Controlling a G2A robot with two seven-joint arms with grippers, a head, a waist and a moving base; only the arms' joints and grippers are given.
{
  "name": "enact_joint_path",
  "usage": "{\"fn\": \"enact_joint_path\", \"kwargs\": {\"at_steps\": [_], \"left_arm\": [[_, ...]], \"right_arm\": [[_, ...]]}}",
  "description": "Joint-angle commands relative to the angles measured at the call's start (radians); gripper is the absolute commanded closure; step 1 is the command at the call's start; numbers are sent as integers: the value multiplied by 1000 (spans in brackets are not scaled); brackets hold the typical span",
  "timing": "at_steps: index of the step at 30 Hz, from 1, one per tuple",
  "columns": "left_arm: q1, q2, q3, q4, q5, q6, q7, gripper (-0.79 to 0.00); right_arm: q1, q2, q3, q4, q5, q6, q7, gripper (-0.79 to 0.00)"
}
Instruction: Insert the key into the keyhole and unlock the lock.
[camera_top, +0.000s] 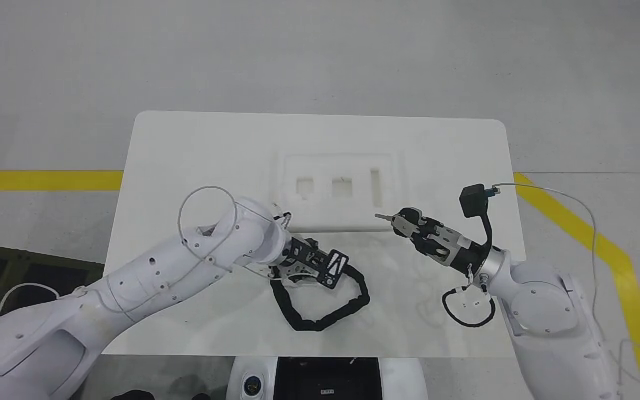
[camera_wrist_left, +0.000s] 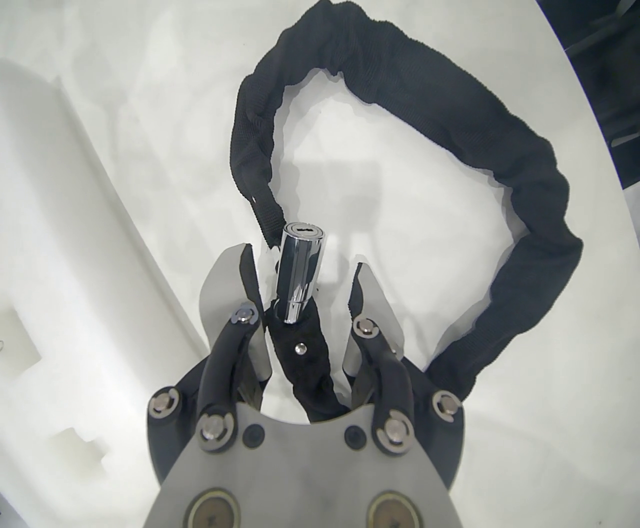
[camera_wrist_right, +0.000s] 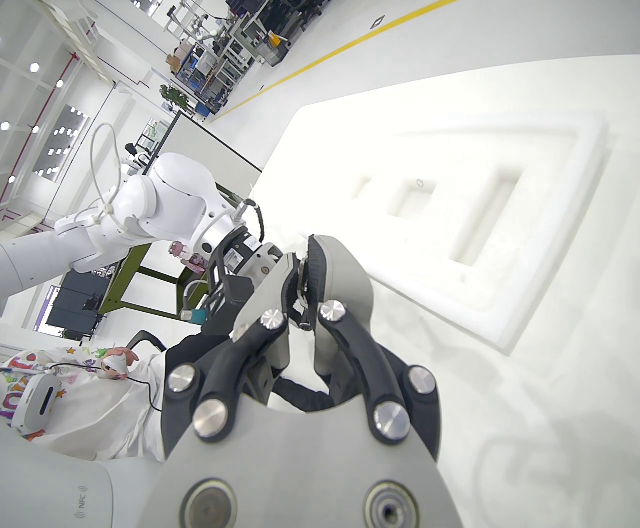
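A black fabric-sleeved chain lock (camera_top: 325, 310) lies in a loop near the table's front edge. Its chrome lock cylinder (camera_wrist_left: 300, 272) points away from my left wrist, with the keyhole slot (camera_wrist_left: 304, 229) on its end face. My left gripper (camera_wrist_left: 302, 257) is open and straddles the cylinder, one finger (camera_wrist_left: 247, 285) close beside it and the other finger (camera_wrist_left: 361, 295) apart from it. My right gripper (camera_top: 400, 220) hovers to the right of the lock, shut on the key (camera_wrist_right: 301, 295). The key's blade (camera_top: 383, 216) sticks out toward the left arm.
A white foam tray (camera_top: 340, 185) with three recesses lies at the table's middle back, just behind both grippers. The white table (camera_top: 200, 160) has bare room at its left and right sides. The chain loop (camera_wrist_left: 525, 165) curves around ahead of the left gripper.
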Motion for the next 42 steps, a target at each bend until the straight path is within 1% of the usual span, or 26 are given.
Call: {"fn": "enact_joint_path", "kwargs": {"at_steps": [1,7,10,14,17,19,21,26,29,32,35,36,38,40,42], "left_arm": [[-2,-4,2,6,-1,0,2,-379],[-8,-15,11,30,-3,0,8,-342],[-12,-22,16,45,-9,0,14,-305],[-17,-28,21,60,-17,0,20,-222],[-20,-31,21,73,-24,0,23,-142],[-20,-33,19,81,-29,0,28,-111],[-20,-34,13,84,-32,0,34,0],[-6,-29,-21,80,-30,2,91,0],[11,-18,-46,78,-11,9,125,0],[39,-3,-81,64,14,31,195,0],[80,20,-125,40,76,75,322,0],[102,33,-145,35,118,100,385,0],[131,49,-166,28,180,132,448,0],[173,71,-201,26,240,191,555,0],[202,86,-224,24,283,233,617,0]], "right_arm": [[0,0,0,0,0,0,0,0],[0,0,0,0,0,0,0,0],[0,0,0,0,0,0,0,0],[0,0,0,0,0,0,0,0],[0,0,0,0,0,0,0,0],[0,0,0,0,0,0,0,0],[0,0,0,0,0,0,0,0],[0,0,0,0,0,0,0,0],[0,0,0,0,0,0,0,0],[0,0,0,0,0,0,0,0],[0,0,0,0,0,0,0,0],[0,0,0,0,0,0,0,0],[0,0,0,0,0,0,0,0],[0,0,0,0,0,0,0,0],[-2,0,-5,-8,-12,8,-9,0]]}}
